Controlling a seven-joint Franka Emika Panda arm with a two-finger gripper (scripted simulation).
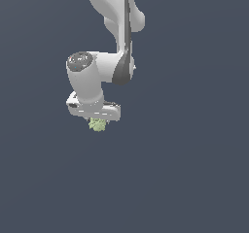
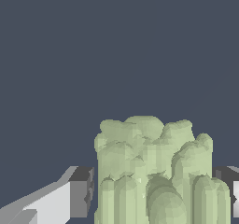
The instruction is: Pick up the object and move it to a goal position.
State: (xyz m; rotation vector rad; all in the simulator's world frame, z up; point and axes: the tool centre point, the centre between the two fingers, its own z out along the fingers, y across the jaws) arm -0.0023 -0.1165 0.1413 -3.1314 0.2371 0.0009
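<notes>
The object point(image 1: 98, 124) is a small pale yellow-green bumpy chunk just under my white gripper point(image 1: 97, 120) in the exterior view, most of it hidden by the hand. In the wrist view the object point(image 2: 151, 171) lies between the two fingers, with a gap between the left finger's dark pad point(image 2: 82, 192) and the object. The gripper point(image 2: 156, 195) is open around the object.
The white arm point(image 1: 114, 28) comes down from the top of the exterior view. Around it there is only a plain dark blue-grey ground point(image 1: 194, 154) with no other objects or edges in view.
</notes>
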